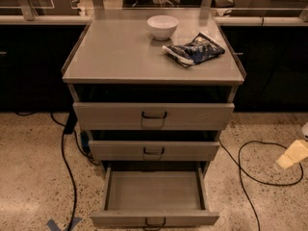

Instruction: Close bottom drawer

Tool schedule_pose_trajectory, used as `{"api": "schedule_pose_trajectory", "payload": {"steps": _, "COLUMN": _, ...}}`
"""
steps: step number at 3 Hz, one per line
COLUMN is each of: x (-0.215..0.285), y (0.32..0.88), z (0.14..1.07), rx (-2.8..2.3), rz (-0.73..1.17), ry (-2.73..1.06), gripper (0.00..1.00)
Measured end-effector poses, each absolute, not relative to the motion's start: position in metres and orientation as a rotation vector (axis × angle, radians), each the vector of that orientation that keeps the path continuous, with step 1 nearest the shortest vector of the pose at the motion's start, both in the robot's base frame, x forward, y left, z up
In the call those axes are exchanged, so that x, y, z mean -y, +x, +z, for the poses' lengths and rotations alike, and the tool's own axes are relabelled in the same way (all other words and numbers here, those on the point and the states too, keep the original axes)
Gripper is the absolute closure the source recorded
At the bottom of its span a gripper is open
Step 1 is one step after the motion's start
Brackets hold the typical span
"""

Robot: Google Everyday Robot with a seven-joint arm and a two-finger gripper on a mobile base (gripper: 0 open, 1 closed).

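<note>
We find the bottom drawer pulled out, the hand well apart at right, its state not discernible.

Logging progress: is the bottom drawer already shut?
No: the bottom drawer stands pulled out, its tray floor showing, while the gripper hangs at the right edge, apart from it.
</note>
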State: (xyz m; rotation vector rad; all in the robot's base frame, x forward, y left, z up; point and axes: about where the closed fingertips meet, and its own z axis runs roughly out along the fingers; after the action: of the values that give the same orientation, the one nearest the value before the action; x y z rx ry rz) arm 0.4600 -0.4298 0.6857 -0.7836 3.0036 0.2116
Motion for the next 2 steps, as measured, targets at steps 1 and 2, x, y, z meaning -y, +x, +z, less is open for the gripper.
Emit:
{"api": "schedule_pose_trajectory", "payload": {"steps": 1, "x": 0.438, "y": 0.455, "z": 0.659, "rx": -3.066, "rz": 0.195, "ry": -0.745, "gripper": 0.0}}
{"api": "schedule_pose_trajectory", "payload": {"steps": 2, "x": 0.442, "y": 0.448, "z": 0.634, "rx": -3.113, "rz": 0.176, "ry": -0.696, "gripper": 0.0}}
